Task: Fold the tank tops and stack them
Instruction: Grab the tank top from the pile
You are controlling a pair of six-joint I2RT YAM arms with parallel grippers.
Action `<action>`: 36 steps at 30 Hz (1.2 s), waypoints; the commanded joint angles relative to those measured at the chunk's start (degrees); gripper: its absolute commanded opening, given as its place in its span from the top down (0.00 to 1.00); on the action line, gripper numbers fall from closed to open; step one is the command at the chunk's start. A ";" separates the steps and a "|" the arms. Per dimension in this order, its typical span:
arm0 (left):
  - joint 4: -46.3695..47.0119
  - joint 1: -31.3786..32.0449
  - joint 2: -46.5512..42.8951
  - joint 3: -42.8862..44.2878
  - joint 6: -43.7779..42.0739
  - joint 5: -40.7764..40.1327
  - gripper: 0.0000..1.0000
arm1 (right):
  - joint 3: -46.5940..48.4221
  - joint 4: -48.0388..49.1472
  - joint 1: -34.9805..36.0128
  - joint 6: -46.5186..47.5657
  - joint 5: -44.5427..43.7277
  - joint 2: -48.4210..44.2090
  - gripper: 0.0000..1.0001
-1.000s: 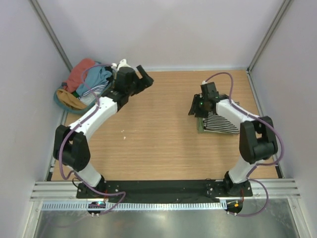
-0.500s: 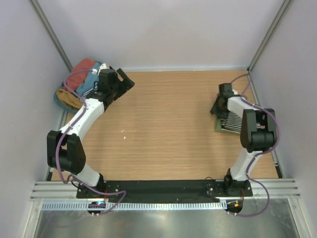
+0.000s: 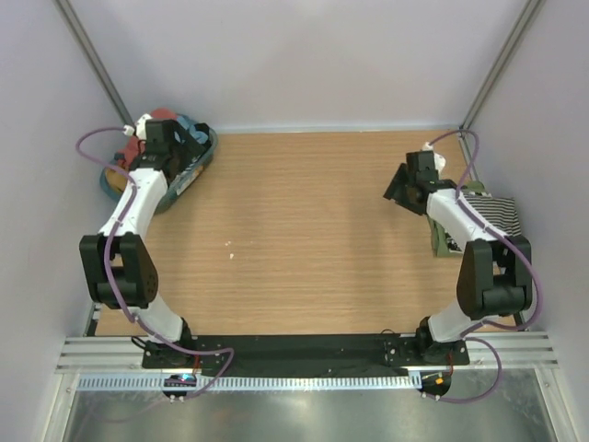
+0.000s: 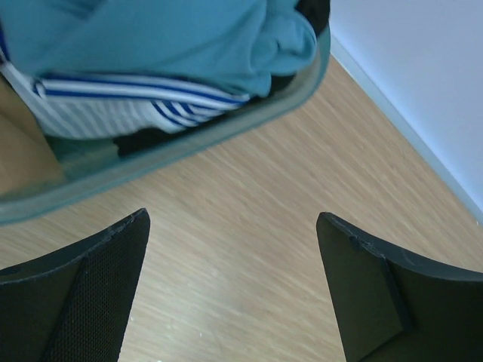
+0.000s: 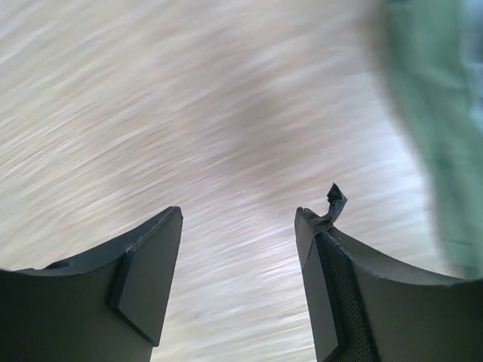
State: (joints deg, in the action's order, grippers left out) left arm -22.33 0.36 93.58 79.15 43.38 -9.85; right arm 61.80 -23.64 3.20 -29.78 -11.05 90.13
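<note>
Several unfolded tank tops fill the round basket [image 3: 189,180] at the back left: a coral one [image 3: 129,147], a mustard one [image 3: 118,180], a teal one [image 4: 189,38] and a blue-and-white striped one [image 4: 113,105]. My left gripper [image 3: 191,145] [image 4: 234,219] hovers open at the basket's right rim, with only bare table between its fingers. At the right edge lies the folded stack, a black-and-white striped top [image 3: 497,210] on an olive green one [image 3: 444,241] [image 5: 438,113]. My right gripper [image 3: 398,189] [image 5: 240,215] is open and empty, left of that stack.
Wooden table [image 3: 304,230] boxed in by pale walls at the back and both sides. The basket rim [image 4: 189,143] runs just ahead of my left fingers. A small white speck [image 3: 230,255] lies on the table. The right wrist view is motion-blurred.
The left arm swung left to the basket. The right arm carried the folded stack to the right edge, its jaws opened wider and it drew back to the left.
</note>
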 commanded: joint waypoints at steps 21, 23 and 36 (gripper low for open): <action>-21.75 -4.84 32.43 46.12 -6.11 -3.16 1.00 | -5.11 9.57 17.98 -1.07 12.02 -6.81 0.35; -18.82 -4.41 26.33 39.63 -6.37 -4.03 1.00 | -5.37 9.93 18.15 -0.90 12.02 -6.72 0.36; -11.16 11.05 -19.56 16.31 -7.78 -8.89 1.00 | -6.60 12.04 18.33 -0.63 12.72 -7.42 0.38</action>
State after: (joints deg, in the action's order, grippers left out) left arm -35.75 9.54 79.37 100.22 35.46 -18.79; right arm 55.59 -14.52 21.26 -30.33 1.80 85.12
